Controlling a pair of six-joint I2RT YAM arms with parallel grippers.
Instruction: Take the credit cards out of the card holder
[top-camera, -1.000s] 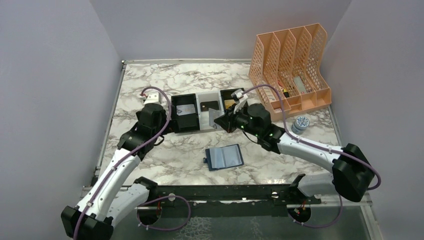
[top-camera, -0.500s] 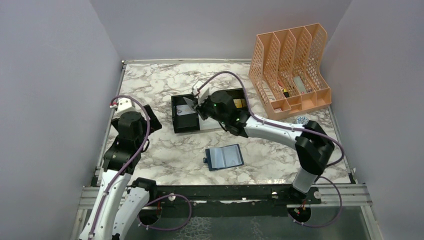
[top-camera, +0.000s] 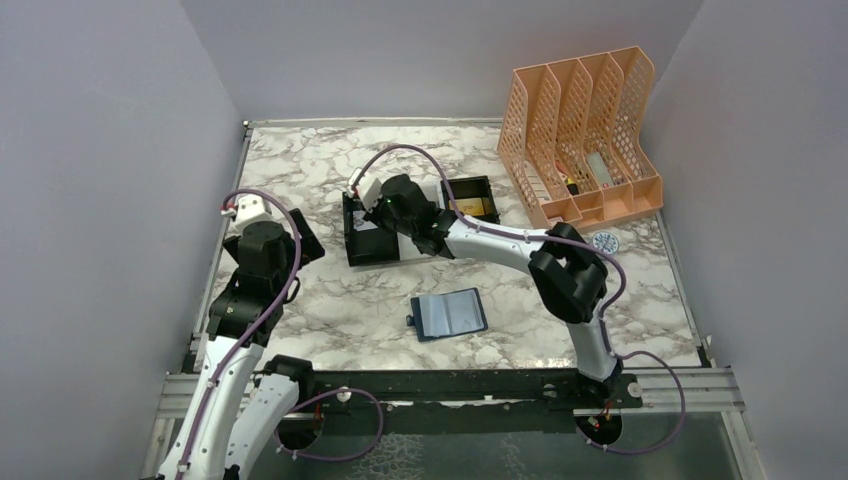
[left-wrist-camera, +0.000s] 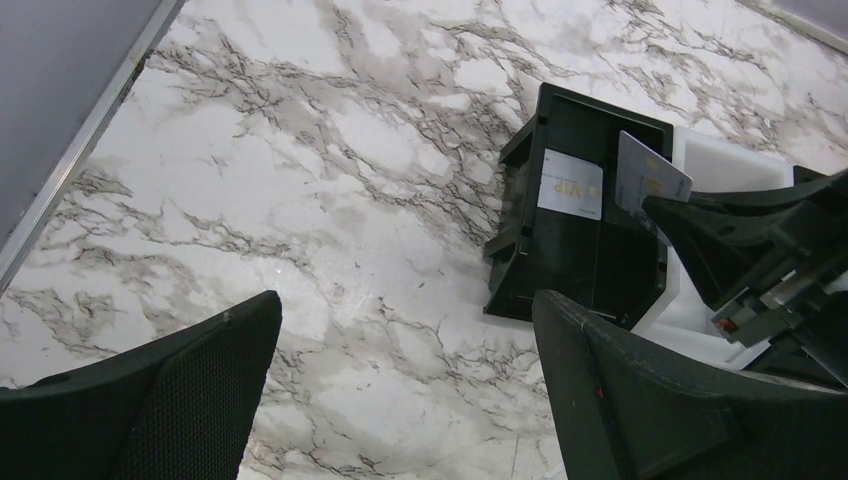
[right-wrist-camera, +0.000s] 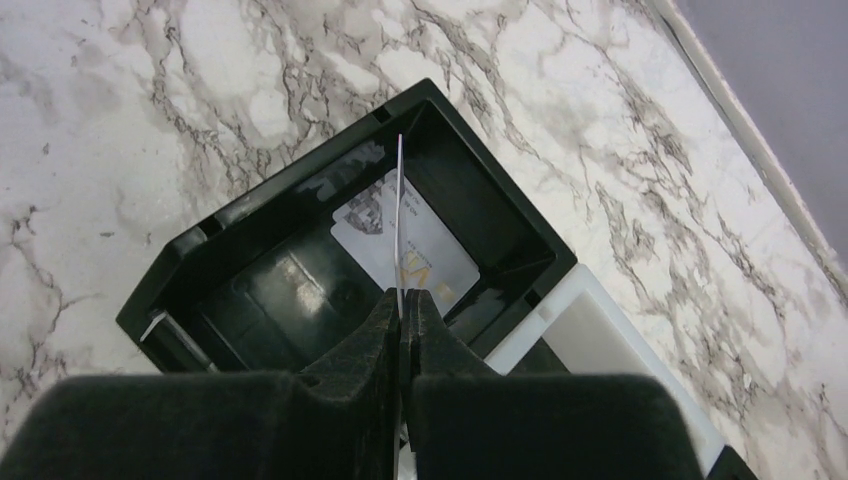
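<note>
The navy card holder (top-camera: 449, 314) lies open and flat on the marble, pale blue pockets up, apart from both grippers. My right gripper (right-wrist-camera: 402, 300) is shut on a silver-grey card (right-wrist-camera: 399, 215), held edge-on over the black left compartment of the tray (right-wrist-camera: 250, 300). It is hidden by the gripper in the top view (top-camera: 380, 222). A second pale card (right-wrist-camera: 425, 245) lies flat in that compartment. A gold card (top-camera: 470, 207) lies in the right compartment. The dark card is hidden by my right arm. My left gripper (left-wrist-camera: 405, 330) is open and empty above bare marble left of the tray (left-wrist-camera: 520, 270).
A tall peach file rack (top-camera: 585, 130) stands at the back right. A small round blue-white object (top-camera: 604, 241) lies in front of it. A metal rail (top-camera: 222, 230) runs along the table's left edge, next to the wall.
My right arm has swung left along the tray with the silver-grey card, to over the left compartment. My left arm drew back left from the tray, then stayed still.
</note>
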